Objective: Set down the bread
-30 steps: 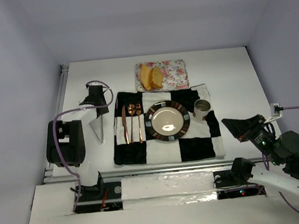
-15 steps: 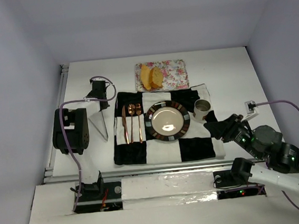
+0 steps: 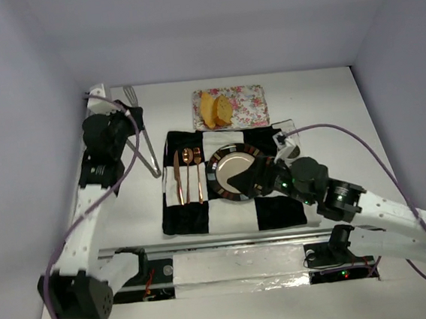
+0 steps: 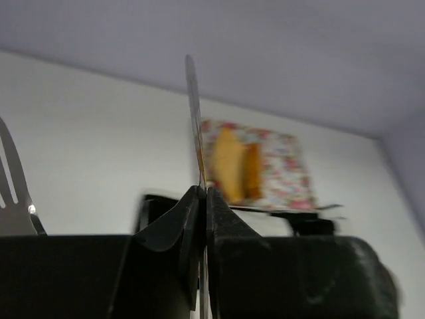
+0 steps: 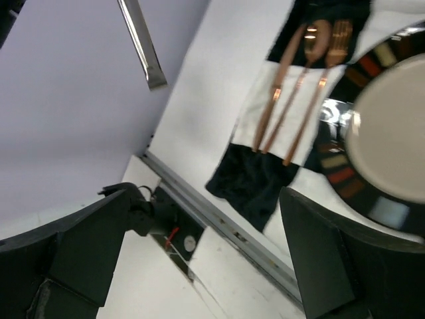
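Two golden bread slices (image 3: 215, 108) lie on a floral tray (image 3: 249, 99) at the back of the table; the left wrist view shows the bread (image 4: 236, 163) ahead, blurred. My left gripper (image 3: 128, 116) is at the back left, well left of the tray. In its own view the left gripper (image 4: 202, 193) is shut on a thin metal utensil (image 4: 192, 113), seemingly tongs (image 3: 149, 150). My right gripper (image 3: 256, 176) hangs over the right part of the round plate (image 3: 229, 171), apart from the bread. The right gripper (image 5: 199, 266) is open with nothing between its fingers.
A black-and-white checked cloth (image 3: 196, 214) carries the plate and copper cutlery (image 3: 188, 173). A cup (image 3: 290, 144) stands right of the plate, partly hidden by the right arm's cable. A metal rail (image 3: 228, 241) runs along the near table edge.
The left arm has risen toward the back left, carrying the utensil. The right arm swung in from the right edge to over the plate, and its gripper opened wide.
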Tool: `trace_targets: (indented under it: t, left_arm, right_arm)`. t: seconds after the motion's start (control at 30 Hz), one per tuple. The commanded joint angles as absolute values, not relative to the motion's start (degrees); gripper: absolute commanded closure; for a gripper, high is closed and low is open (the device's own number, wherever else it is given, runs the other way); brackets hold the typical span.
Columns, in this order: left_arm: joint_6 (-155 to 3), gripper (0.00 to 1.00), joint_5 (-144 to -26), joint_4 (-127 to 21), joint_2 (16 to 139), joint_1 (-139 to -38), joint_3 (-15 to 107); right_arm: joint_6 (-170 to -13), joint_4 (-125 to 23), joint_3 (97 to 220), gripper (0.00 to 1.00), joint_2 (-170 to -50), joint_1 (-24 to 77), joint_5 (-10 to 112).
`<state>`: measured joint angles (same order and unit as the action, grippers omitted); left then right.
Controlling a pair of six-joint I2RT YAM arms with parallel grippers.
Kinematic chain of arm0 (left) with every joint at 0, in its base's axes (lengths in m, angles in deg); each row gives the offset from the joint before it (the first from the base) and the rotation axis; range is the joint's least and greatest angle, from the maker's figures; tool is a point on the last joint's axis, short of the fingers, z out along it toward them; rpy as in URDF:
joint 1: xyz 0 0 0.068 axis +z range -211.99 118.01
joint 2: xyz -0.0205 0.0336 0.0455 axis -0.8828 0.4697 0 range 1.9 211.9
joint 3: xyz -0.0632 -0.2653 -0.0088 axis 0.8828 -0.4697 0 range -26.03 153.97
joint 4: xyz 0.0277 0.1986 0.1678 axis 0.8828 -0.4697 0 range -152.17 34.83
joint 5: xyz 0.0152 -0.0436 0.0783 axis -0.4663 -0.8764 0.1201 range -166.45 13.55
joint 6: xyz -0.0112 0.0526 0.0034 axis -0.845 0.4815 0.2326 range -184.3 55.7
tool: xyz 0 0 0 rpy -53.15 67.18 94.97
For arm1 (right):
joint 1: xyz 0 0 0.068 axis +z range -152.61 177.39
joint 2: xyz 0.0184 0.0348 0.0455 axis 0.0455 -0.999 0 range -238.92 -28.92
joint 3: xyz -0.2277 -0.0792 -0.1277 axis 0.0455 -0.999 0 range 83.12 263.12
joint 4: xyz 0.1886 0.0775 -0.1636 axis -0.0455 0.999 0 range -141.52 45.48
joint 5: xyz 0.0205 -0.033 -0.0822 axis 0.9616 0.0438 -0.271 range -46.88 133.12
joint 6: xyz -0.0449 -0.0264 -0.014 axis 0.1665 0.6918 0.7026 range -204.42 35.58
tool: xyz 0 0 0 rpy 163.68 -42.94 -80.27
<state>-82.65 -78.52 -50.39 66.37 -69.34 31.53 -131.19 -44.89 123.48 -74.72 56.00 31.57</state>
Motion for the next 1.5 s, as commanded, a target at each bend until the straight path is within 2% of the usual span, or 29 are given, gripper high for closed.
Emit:
trace_targets:
  t: [0.0, 0.1, 0.13, 0.17, 0.23, 0.37, 0.63, 0.83, 0.93, 1.03, 1.07, 1.2, 1.27, 1.33, 1.4, 1.43, 1.47]
  left_arm:
    - [-95.4, 1.0, -98.8, -42.7, 59.2, -69.3, 24.9]
    - [-106.7, 1.0, -109.7, -26.7, 52.3, -69.3, 15.7]
    - [-115.3, 1.0, -111.4, -21.7, 50.8, -69.3, 10.8]
    - [-119.7, 1.0, -114.2, -10.5, 48.9, -69.3, 8.6]
    - [-127.3, 1.0, -115.4, 4.7, 47.5, -69.3, 2.7]
    - [-141.8, 1.0, -115.3, 22.4, 48.0, -69.9, -3.3]
    - [-144.5, 1.0, -113.9, 29.8, 46.8, -72.6, -6.2]
    - [-148.8, 1.0, -112.0, 38.7, 48.9, -75.9, -7.4]
    - [-148.7, 1.0, -112.0, 39.3, 49.0, -77.3, -7.4]
    - [-147.9, 1.0, -112.0, 38.4, 48.2, -77.8, -7.5]
    - [-147.5, 1.0, -112.1, 37.5, 48.0, -77.8, -7.5]
    - [-147.4, 1.0, -112.7, 36.6, 47.3, -77.8, -7.1]
    - [-147.6, 0.92, -113.4, 36.2, 47.3, -77.8, -7.1]
    - [-147.2, 0.79, -113.6, 35.6, 47.2, -77.8, -7.0]
    - [-146.5, 0.71, -114.2, 33.7, 46.8, -77.8, -6.8]
    - [-145.4, 0.6, -114.4, 32.7, 46.6, -77.8, -6.6]
    - [-144.8, 0.56, -114.9, 30.5, 46.2, -77.8, -6.2]
  right_arm:
    - [-131.3, -64.1, 124.7, 0.0, -80.1, 56.5, 38.1]
    - [-131.4, -73.8, 125.1, 0.0, -85.8, 56.5, 40.8]
    - [-132.1, -75.3, 125.8, 0.0, -87.2, 56.5, 40.8]
    - [-132.3, -78.3, 126.2, 0.0, -88.6, 56.5, 41.8]
    - [-133.1, -80.7, 127.1, 0.0, -92.4, 56.5, 42.9]
    - [-134.3, -87.8, 128.4, 0.0, -97.1, 57.0, 50.2]
    - [-134.8, -88.9, 130.8, 0.0, -104.3, 60.1, 51.6]
    - [-139.0, -97.2, 130.8, 0.0, -110.1, 61.1, 55.1]
    - [-140.7, -100.9, 130.8, 0.06, -112.0, 61.1, 55.7]
    - [-141.9, -103.2, 130.4, 0.15, -112.8, 61.1, 54.7]
    - [-142.2, -103.9, 130.2, 0.2, -112.9, 61.1, 54.0]
    - [-143.5, -106.0, 128.9, 0.29, -112.9, 61.1, 52.4]
    - [-143.9, -107.1, 128.0, 0.3, -112.5, 61.1, 51.0]
    - [-144.2, -107.0, 127.2, 0.39, -112.1, 61.1, 50.2]
    - [-144.0, -106.0, 127.1, 0.4, -111.4, 61.1, 49.4]
    - [-143.8, -105.3, 127.4, 0.4, -111.2, 61.1, 49.3]
    - [-143.4, -104.3, 127.7, 0.4, -110.9, 61.1, 48.8]
